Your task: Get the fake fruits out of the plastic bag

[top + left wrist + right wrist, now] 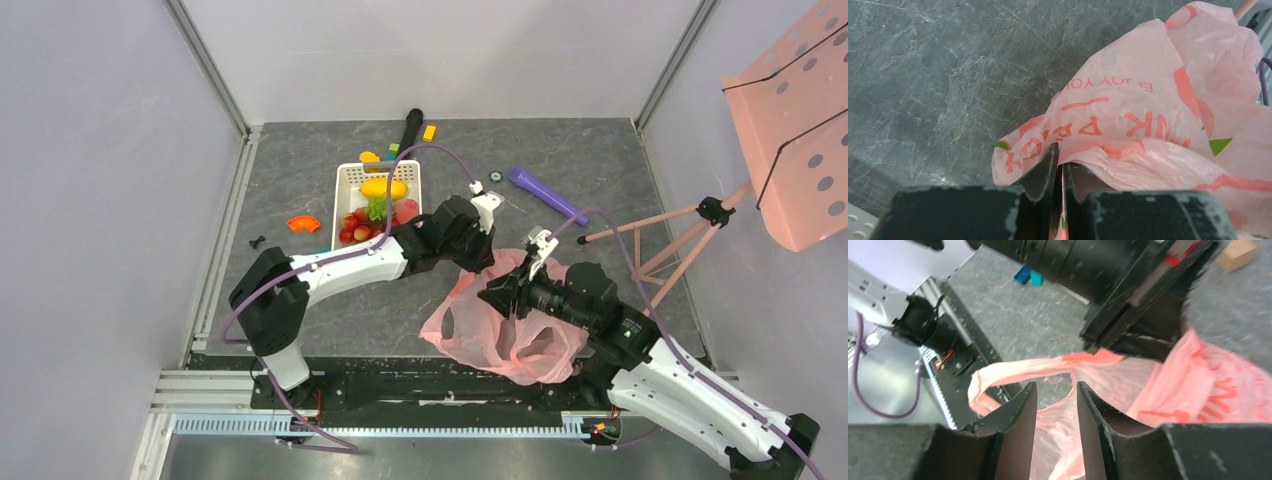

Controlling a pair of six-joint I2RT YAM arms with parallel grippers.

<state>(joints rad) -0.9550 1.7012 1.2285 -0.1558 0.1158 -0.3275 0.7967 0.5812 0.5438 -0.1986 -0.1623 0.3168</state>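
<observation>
Fruits [372,205] sit in the white basket [341,190] at the far side of the counter [600,150]. I can see a yellow fruit [384,187] with green leaves and small red berries [354,226] close by it.

The pink plastic bag [478,335] lies crumpled on the counter near my two bases, well apart from the basket. My left claw [1060,161] is almost closed. It pinches a thin fold of the bag's edge between its fingers [1044,172]. Red letters on the bag show just past that claw.

My right claw [1057,390] hangs over the other side of the bag. It has a narrow gap between its fingers and grips nothing. Through the gap I see pink plastic and one loop handle [1018,366]. I cannot tell if any fruit is inside the bag.
</observation>
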